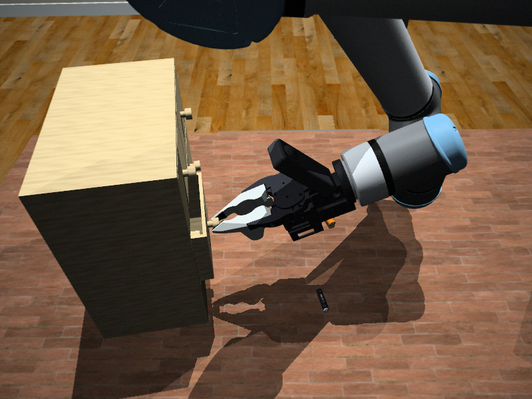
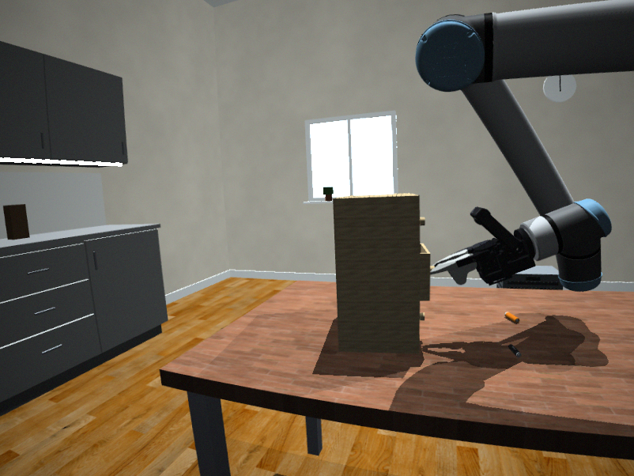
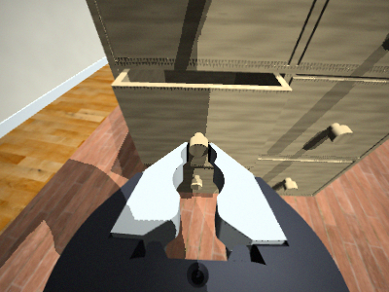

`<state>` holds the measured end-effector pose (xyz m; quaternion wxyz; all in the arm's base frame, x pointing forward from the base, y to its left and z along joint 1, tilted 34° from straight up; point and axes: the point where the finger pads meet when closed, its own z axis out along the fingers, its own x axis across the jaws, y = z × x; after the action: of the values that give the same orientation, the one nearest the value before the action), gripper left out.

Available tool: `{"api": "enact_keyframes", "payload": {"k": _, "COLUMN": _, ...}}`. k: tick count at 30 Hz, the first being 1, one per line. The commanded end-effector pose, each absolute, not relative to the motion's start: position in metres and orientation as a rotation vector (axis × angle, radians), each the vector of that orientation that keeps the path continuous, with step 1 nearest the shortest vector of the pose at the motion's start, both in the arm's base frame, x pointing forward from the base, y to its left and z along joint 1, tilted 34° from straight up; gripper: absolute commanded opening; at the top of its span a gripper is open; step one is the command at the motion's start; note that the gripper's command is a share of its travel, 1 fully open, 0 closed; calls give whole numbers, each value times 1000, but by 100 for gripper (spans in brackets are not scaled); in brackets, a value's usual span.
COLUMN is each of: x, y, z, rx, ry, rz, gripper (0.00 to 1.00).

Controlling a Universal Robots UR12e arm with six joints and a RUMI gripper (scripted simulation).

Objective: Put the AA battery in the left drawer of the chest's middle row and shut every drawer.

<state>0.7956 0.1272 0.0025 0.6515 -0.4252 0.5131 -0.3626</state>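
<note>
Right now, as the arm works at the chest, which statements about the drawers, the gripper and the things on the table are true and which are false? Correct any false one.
1. The left drawer of the middle row is partly pulled out. True.
2. The gripper holds the orange cylinder. False: it is shut on the drawer's knob.
3. The black battery lies in shadow on the table. True.
4. The chest has tipped onto its side. False: it stands upright.
</note>
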Motion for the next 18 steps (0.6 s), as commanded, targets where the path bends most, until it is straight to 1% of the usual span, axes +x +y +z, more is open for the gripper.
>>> {"api": "enact_keyframes", "payload": {"k": 1, "x": 789, "y": 126, "z": -1, "rx": -966, "ry": 1169, "rz": -822, "gripper": 7}}
{"api": "enact_keyframes", "payload": {"k": 18, "x": 779, "y": 126, "z": -5, "rx": -966, "ry": 1169, "rz": -822, "gripper": 7}}
